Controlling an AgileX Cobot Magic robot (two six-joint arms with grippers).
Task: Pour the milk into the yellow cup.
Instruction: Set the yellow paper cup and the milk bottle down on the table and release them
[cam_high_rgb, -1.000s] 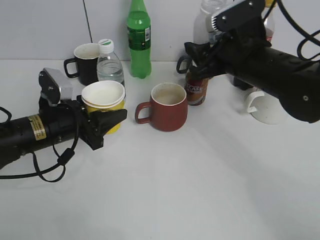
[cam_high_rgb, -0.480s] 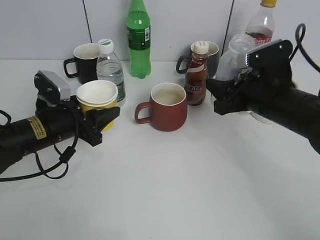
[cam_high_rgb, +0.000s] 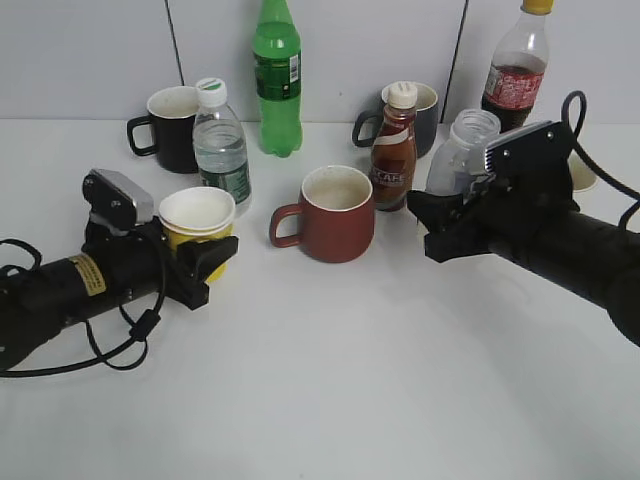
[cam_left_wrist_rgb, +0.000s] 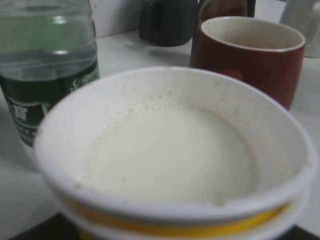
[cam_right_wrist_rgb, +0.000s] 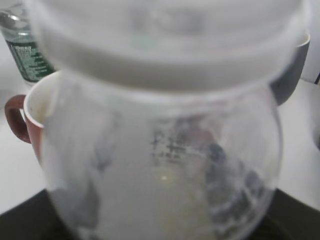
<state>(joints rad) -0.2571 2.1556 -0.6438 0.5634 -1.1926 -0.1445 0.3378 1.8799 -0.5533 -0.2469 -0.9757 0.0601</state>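
Note:
The yellow cup (cam_high_rgb: 201, 228) sits low at the left, held in my left gripper (cam_high_rgb: 205, 262), which is shut on it. In the left wrist view the cup (cam_left_wrist_rgb: 170, 150) holds white milk (cam_left_wrist_rgb: 170, 150). My right gripper (cam_high_rgb: 440, 225) is shut on the clear milk bottle (cam_high_rgb: 458, 152), upright at the right of the table. In the right wrist view the bottle (cam_right_wrist_rgb: 165, 150) fills the frame, its walls smeared white.
A dark red mug (cam_high_rgb: 335, 213) stands in the middle. A water bottle (cam_high_rgb: 221, 145), black mug (cam_high_rgb: 172, 127), green bottle (cam_high_rgb: 278, 80), brown coffee bottle (cam_high_rgb: 393, 148), grey mug (cam_high_rgb: 425, 110) and cola bottle (cam_high_rgb: 517, 68) line the back.
The right gripper has brought the milk bottle down from a raised pose to upright at the right. The left gripper has lowered the yellow cup toward the table.

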